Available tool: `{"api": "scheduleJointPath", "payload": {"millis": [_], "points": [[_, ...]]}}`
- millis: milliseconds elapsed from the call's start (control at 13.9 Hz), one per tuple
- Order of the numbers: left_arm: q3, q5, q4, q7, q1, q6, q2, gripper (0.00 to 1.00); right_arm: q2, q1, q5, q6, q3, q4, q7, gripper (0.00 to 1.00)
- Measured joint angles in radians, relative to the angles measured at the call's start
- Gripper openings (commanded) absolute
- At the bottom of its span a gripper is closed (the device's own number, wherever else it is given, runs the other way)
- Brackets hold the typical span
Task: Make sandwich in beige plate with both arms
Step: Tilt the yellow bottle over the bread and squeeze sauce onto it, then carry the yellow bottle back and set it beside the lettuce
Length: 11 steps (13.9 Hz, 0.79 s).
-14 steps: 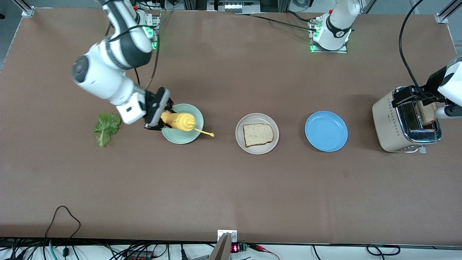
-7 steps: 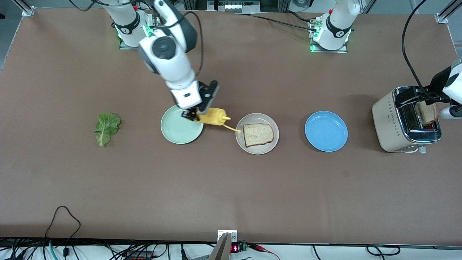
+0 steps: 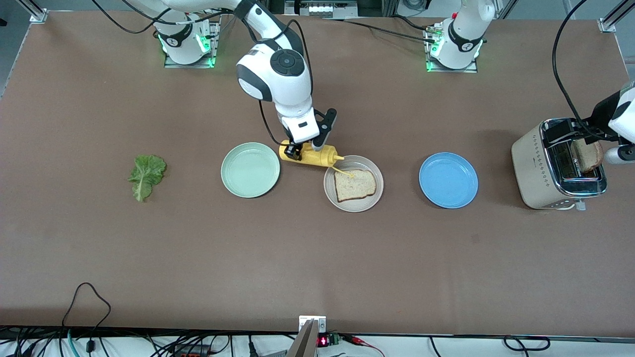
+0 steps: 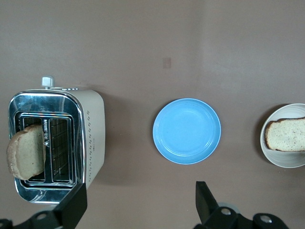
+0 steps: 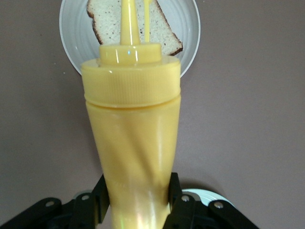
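Over the beige plate's (image 3: pixel 329 191) rim toward the right arm's end of the table, my right gripper (image 3: pixel 306 149) pinches a yellow squeeze bottle (image 3: pixel 310 154) around its base. The bottle is tipped on its side, its thin nozzle reaching over the corner of the bread slice (image 3: pixel 354 185) that lies flat on that plate. From the right wrist view the bottle (image 5: pixel 133 143) fills the middle, my dark fingers (image 5: pixel 100 205) pressed against its sides, the nozzle pointing at the slice (image 5: pixel 162 33) below.

My left gripper (image 4: pixel 138 210) hangs with its jaws spread wide, gripping nothing, above the table just beside the toaster (image 3: pixel 555 166) at the left arm's end. A second bread slice (image 3: pixel 585 154) stands in one toaster slot.

The blue plate (image 3: pixel 448 180) sits bare between the beige plate and the toaster. The mint-green plate (image 3: pixel 250 169) lies just beside the bottle, toward the right arm's end, and the lettuce leaf (image 3: pixel 145 176) rests on the table further that way.

I can read no lettering on the bottle or the toaster.
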Motion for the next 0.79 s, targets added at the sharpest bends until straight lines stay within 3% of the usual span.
{"api": "scheduleJointPath", "payload": {"millis": [288,504,648,792], "points": [[0.0,0.0,0.0,0.0,0.0,-0.011,0.0,1.0,0.0,-0.002,-0.014,-0.003,-0.015,0.008,0.024,0.03],[0.0,0.0,0.0,0.0,0.0,-0.012,0.0,1.0,-0.042,-0.061,-0.009,-0.014,-0.014,0.007,0.027,0.03],[-0.002,0.0,0.0,0.0,0.0,-0.012,0.0,1.0,-0.107,-0.15,0.041,-0.025,0.021,-0.026,-0.01,0.03],[-0.005,0.0,0.0,0.0,-0.001,-0.012,0.0,1.0,-0.198,-0.256,0.155,-0.033,0.066,-0.092,-0.151,0.03]]}}
